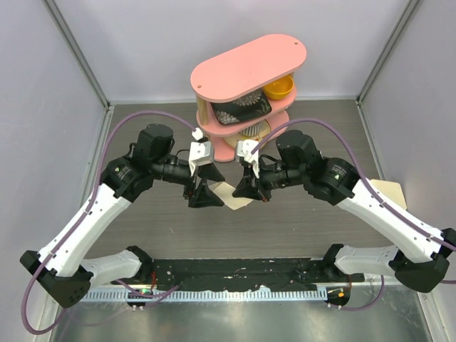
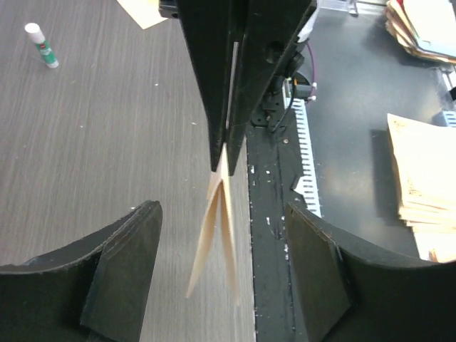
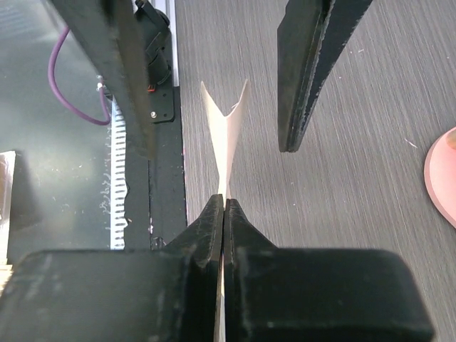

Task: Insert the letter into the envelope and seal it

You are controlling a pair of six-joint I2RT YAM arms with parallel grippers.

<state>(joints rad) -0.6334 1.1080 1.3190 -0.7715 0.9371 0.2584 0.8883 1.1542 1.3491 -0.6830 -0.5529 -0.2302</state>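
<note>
Left pincer [image 2: 221,265] gapes wide, right pincer [image 3: 224,214] is pressed tight, both wrists facing inward

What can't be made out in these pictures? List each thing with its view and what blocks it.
1. Letter: edge-on in both wrist views, so whether it is folded or layered cannot be told; in the top view the right gripper covers part of it.
2. Envelope: top view, mostly under the right arm; left wrist view, cut off by the top edge.
3. Glue stick: left wrist view, label too small to read.
</note>
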